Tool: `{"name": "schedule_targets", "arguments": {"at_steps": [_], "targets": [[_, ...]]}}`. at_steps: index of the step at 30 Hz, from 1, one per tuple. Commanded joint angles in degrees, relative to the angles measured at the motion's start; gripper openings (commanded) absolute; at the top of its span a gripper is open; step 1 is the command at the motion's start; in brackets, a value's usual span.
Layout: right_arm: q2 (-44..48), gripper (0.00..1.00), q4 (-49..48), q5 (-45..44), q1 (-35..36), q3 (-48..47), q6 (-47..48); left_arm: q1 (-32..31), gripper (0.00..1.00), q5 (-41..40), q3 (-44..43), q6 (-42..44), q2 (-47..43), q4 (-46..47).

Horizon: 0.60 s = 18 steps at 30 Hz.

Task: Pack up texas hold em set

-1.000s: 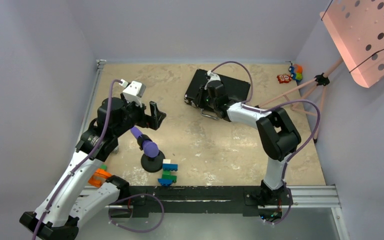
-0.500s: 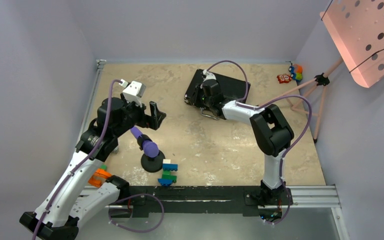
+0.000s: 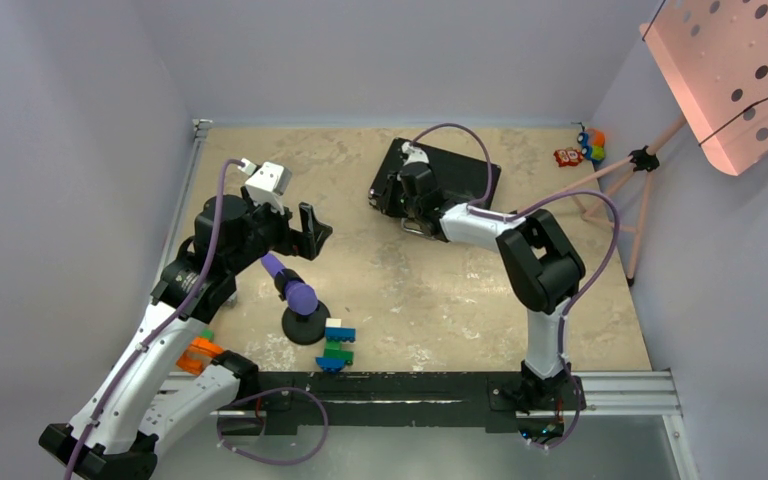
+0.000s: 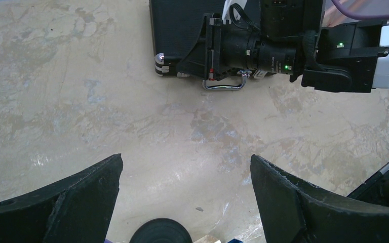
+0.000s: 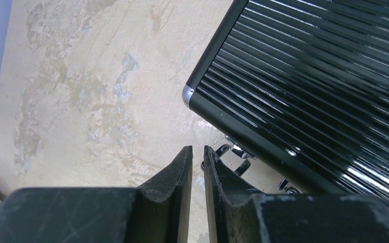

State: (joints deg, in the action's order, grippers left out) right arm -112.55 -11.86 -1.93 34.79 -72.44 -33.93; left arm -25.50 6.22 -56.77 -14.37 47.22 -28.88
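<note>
The black ribbed hard case lies shut at the back centre of the table, its silver handle facing the front. It also shows in the right wrist view and the left wrist view. My right gripper is at the case's front left corner, beside the handle. Its jaws are nearly together with nothing between them. My left gripper hangs open and empty above the table's left middle. Chips, cards and buttons are out of view.
A purple-tipped object on a black round base stands under my left arm, with a toy-brick figure next to it. Small toys lie at the back right by a tripod with a pink perforated panel.
My right gripper has slid left along the case's front edge toward its left corner, and the right elbow has followed. The left arm has not moved.
</note>
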Motion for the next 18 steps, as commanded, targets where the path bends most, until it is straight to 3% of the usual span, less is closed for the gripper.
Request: {"name": "schedule_targets", "arguments": {"at_steps": [1, 18], "targets": [[-0.99, 0.18, 0.05, -1.55, 1.24, 1.15, -1.21, 0.18, 0.99, 0.81, -0.74, -0.66, -0.79, 0.58], [-2.88, 0.17, 1.45, -6.52, 1.69, 1.6, -2.09, 0.19, 0.99, 0.89, -0.65, -0.75, -0.84, 0.58]]}}
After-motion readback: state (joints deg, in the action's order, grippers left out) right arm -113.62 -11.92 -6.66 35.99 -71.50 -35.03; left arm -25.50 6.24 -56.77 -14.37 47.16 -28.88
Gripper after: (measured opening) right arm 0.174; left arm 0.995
